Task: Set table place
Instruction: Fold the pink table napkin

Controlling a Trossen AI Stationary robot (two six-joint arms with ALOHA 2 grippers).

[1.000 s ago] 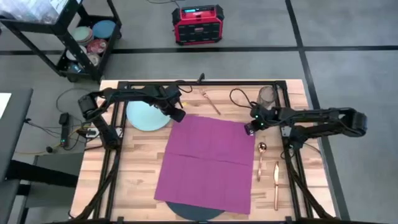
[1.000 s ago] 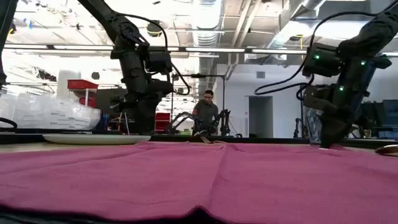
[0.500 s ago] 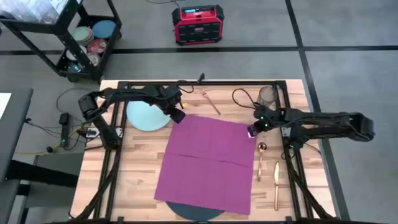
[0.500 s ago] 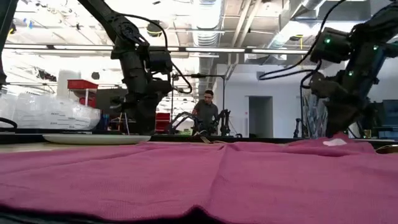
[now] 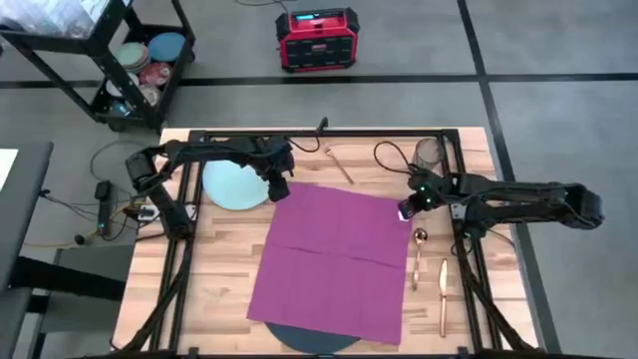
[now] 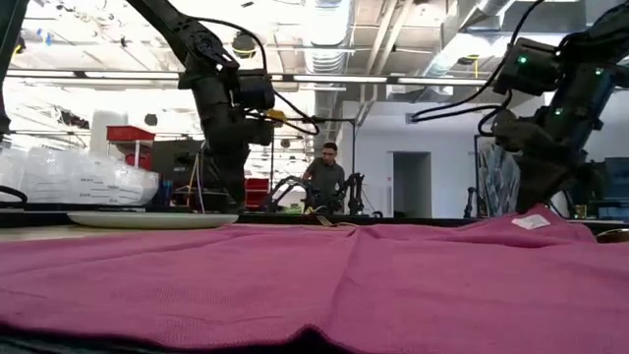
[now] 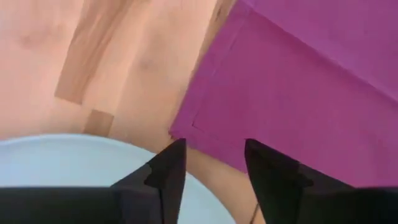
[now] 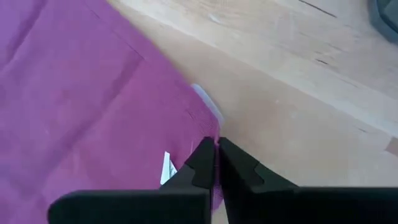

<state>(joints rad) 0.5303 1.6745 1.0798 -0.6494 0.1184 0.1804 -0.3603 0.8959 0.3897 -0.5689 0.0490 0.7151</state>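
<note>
The right gripper (image 8: 216,163) is pinching the far right corner of the square magenta cloth napkin (image 5: 334,259), which is lying spread over the plank tabletop (image 5: 219,259). The left gripper (image 7: 211,163) is hovering open above the napkin's far left corner, beside the round pale blue plate (image 5: 231,184).

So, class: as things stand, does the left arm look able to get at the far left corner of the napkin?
Probably yes. The left gripper hangs open just above the far left corner of the napkin, beside the plate, with nothing lying between. The right gripper is shut on the opposite corner.
</note>
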